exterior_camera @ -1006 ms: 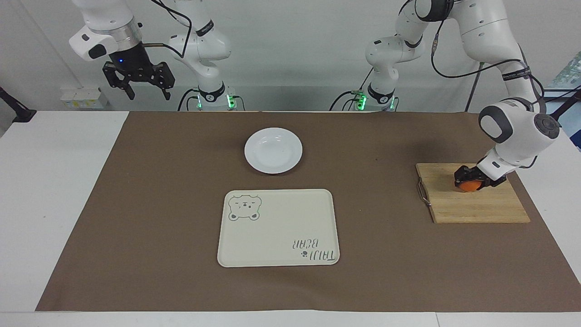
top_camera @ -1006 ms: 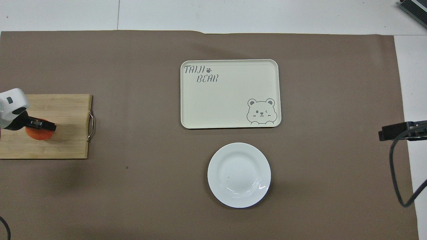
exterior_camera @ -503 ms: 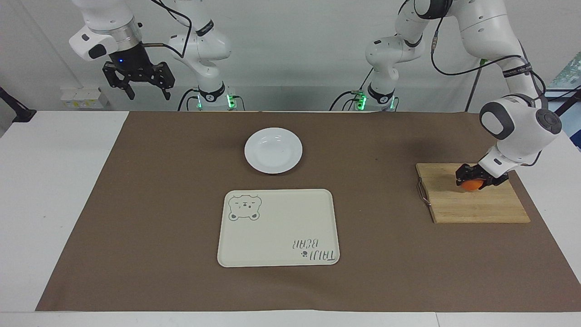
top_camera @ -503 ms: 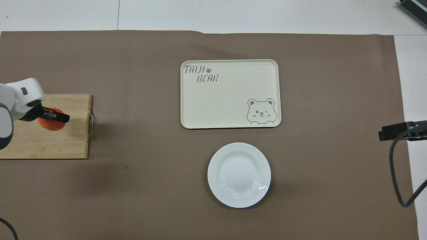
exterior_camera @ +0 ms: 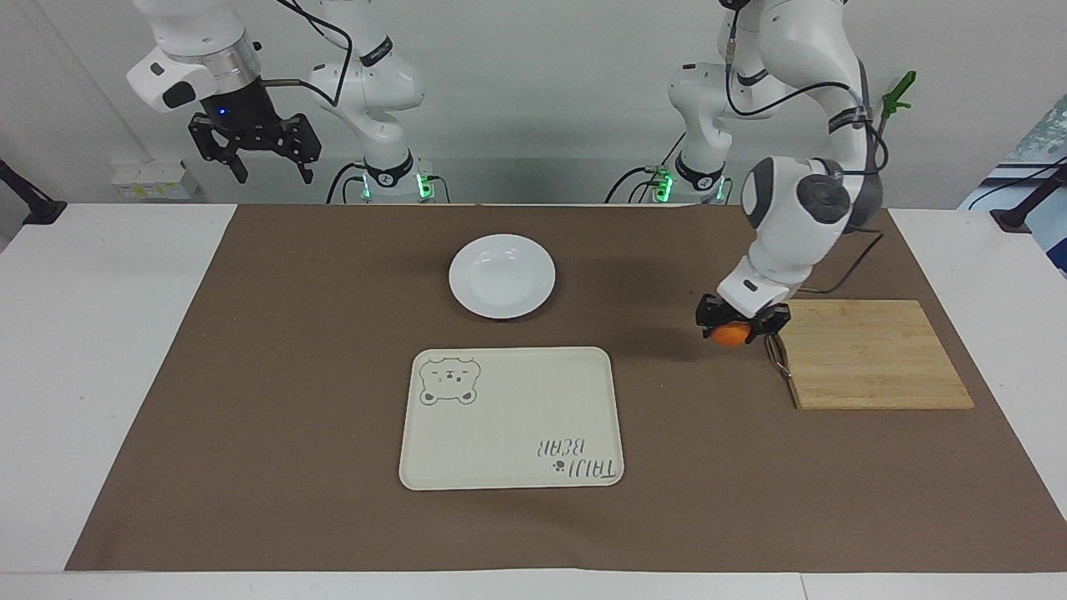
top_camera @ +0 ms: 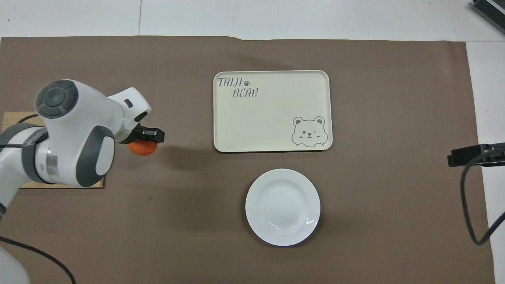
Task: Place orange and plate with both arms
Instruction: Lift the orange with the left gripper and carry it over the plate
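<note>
On the brown mat (exterior_camera: 250, 375) covering the table, items by descending size:

1. Tray (exterior_camera: 511, 417), cream, rectangular, bear print. Lies mid-table, bare, farther from the robots than the plate.

2. Cutting board (exterior_camera: 875, 354), wood, wire handle. Lies toward the left arm's end of the table; nothing rests on it.

3. Plate (exterior_camera: 502, 276), white, round, glossy. Lies flat on the mat, just beside the tray on the robots' side, untouched.

4. Right gripper (exterior_camera: 254, 154), black. Hangs high over the right arm's end of the table, fingers spread, holding nothing. This arm waits.

5. Left gripper (exterior_camera: 740, 323), black. Hangs in the air over bare mat between board and tray, beside the board's handle, fingers clamped on the orange.

6. Orange (exterior_camera: 732, 335), small, smooth. Pinched from above, its lower half showing under the fingers; clear of the mat, judging by the shadow.

Handling note, as judgement: the step in hand is carrying the orange toward the middle. Round fruit rolls, so keep the squeeze steady, travel level, lower until it nearly touches the receiving surface, and only then release. Avoid nudging the plate in passing.
</note>
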Robot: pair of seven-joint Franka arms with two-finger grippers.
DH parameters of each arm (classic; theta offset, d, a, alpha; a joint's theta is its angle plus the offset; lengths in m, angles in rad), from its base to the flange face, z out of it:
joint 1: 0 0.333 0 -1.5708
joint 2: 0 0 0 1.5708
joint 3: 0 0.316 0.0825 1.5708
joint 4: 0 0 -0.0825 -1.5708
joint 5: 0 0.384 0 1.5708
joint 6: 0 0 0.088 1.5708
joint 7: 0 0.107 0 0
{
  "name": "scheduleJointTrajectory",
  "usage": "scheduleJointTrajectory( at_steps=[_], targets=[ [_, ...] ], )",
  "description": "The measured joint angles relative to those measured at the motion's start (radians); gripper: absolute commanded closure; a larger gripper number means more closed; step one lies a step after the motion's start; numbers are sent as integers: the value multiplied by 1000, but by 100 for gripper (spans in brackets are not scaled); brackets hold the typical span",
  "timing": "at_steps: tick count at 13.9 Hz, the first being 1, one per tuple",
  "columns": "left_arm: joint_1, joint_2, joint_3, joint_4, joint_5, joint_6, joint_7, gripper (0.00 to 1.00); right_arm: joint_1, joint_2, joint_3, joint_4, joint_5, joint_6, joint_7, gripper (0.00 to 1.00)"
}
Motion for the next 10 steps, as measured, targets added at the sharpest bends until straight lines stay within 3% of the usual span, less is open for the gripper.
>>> scheduleJointTrajectory(
  at_steps=[6,10],
  targets=[
    [-321,-8,-6,-1,0,30,-402,100,0,0,0,-1,0,0,0,0],
    [-470,-1,-7,-3,0,95,-543,100,0,0,0,-1,0,0,0,0]
  ],
)
